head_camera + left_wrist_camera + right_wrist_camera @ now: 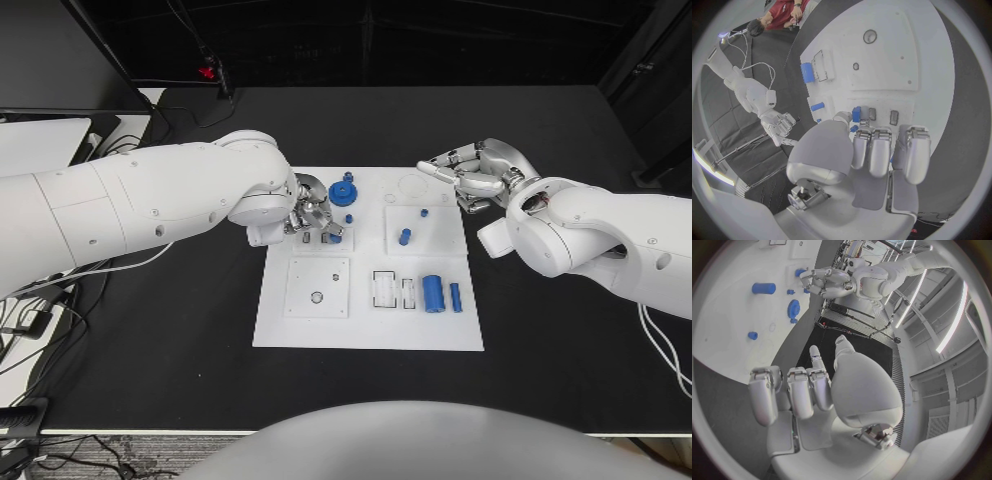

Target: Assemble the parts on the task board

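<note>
— Where's the left hand (307, 213) just now?

— Down over the far left part of the task board (368, 335), fingers curled toward the plate. From behind its wrist I can see a small blue part (856, 114) right at its fingertips (861, 136), but whether it is pinched or only touched, I cannot tell.

— And the blue gear?

— The blue gear (343, 191) stands just beyond that hand, on the board's far edge, close to the fingers but apart from them. Another little blue piece (335, 238) sits right beside the hand on its near side.

— The right hand?

— The right hand (469, 172) hangs at the board's far right corner, over the black worktop (173, 380). Its fingers are curled in and I see nothing in them.

— What lies near it?

— A small blue peg (424, 212) and a short blue cylinder (405, 237) lie on the board below and inward of that hand, well clear of it. Further toward the robot, a fat blue cylinder (433, 293) and a thinner blue pin (456, 297) lie side by side.
</note>
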### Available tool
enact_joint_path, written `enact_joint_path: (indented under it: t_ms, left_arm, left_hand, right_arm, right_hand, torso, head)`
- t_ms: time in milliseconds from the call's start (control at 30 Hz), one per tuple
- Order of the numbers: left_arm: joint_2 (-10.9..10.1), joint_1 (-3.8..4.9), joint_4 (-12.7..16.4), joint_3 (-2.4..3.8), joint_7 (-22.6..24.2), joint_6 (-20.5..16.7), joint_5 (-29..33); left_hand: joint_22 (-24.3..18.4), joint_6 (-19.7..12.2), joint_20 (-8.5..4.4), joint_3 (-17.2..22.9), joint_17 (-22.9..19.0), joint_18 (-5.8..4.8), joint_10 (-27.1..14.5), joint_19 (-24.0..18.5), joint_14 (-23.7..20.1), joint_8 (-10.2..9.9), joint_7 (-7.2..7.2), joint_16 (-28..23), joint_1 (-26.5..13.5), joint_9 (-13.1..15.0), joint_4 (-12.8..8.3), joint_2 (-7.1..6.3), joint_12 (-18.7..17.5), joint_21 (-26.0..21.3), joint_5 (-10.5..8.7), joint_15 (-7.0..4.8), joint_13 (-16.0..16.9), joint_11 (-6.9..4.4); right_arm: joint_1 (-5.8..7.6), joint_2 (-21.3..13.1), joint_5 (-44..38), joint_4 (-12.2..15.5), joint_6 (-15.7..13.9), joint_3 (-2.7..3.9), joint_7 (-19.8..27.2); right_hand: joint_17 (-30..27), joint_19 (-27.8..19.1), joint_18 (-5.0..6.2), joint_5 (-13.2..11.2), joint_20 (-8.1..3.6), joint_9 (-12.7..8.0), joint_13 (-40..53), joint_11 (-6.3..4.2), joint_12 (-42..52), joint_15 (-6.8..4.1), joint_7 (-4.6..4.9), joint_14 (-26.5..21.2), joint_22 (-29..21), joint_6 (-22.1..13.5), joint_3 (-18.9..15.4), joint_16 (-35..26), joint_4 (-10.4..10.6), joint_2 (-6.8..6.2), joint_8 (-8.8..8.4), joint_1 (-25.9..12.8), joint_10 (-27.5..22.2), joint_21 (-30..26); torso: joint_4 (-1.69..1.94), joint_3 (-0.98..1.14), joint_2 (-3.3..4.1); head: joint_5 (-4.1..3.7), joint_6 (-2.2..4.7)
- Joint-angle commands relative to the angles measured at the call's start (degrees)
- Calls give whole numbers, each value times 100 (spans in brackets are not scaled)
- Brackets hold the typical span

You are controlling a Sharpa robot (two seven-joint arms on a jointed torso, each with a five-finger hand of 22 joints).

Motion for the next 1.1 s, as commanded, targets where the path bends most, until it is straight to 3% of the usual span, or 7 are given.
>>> enact_joint_path:
  t_ms: [33,400,800,933,1100]
  left_arm:
    - [-3,1,-7,-2,45,42,-27]
    - [-124,2,61,-2,132,-113,-27]
    - [-489,52,312,0,290,-214,5]
    - [-579,60,373,-1,274,-196,16]
    - [-609,63,358,-1,214,-190,21]
  left_hand:
    - [1509,52,-36,63,1509,-35,597,587,607,-36,0,5,154,31,-13,19,36,18,15,-30,1511,-23]
    - [1509,62,-36,146,1509,-35,597,587,607,-35,-1,5,206,66,-24,-52,36,18,-11,-30,1511,-24]
    - [1509,70,-36,176,1509,-35,597,587,607,-31,7,5,205,91,-6,-103,36,18,-36,-30,1511,-19]
    - [1509,73,-35,184,1509,-35,597,587,607,-34,11,5,174,109,21,-138,36,18,-90,-28,1511,-14]
    - [1509,78,-32,197,1509,-35,597,587,607,-45,9,5,97,151,31,-191,36,18,-290,-25,1511,-13]
  right_arm:
    - [4,1,13,-6,-6,2,-9]
    - [-13,-5,13,-23,3,1,-37]
    - [-29,-18,13,-42,4,0,-57]
    - [-30,-18,13,-48,4,0,-59]
    - [-32,-13,13,-56,6,-1,-56]
  right_hand:
    - [1510,615,-42,0,14,6,1508,8,14,15,-21,605,1510,-21,-25,14,4,32,29,32,597,19]
    - [1510,615,-42,2,13,8,1508,6,14,13,-24,605,1510,-17,-32,14,7,43,40,35,597,19]
    - [1510,615,-42,1,12,10,1508,4,14,12,-25,605,1510,-15,-37,14,10,51,45,34,597,19]
    - [1510,615,-42,1,12,10,1508,4,14,12,-25,605,1510,-15,-37,14,10,51,45,34,597,19]
    - [1510,615,-42,1,12,10,1508,4,14,12,-25,605,1510,-15,-37,14,10,51,45,34,597,19]
  torso:
    - [5,-1,-6]
    - [11,1,-5]
    - [14,6,-6]
    - [8,4,0]
    - [4,1,-3]
  head:
    - [5,0]
    - [-6,0]
    - [24,0]
    - [45,0]
    - [64,0]
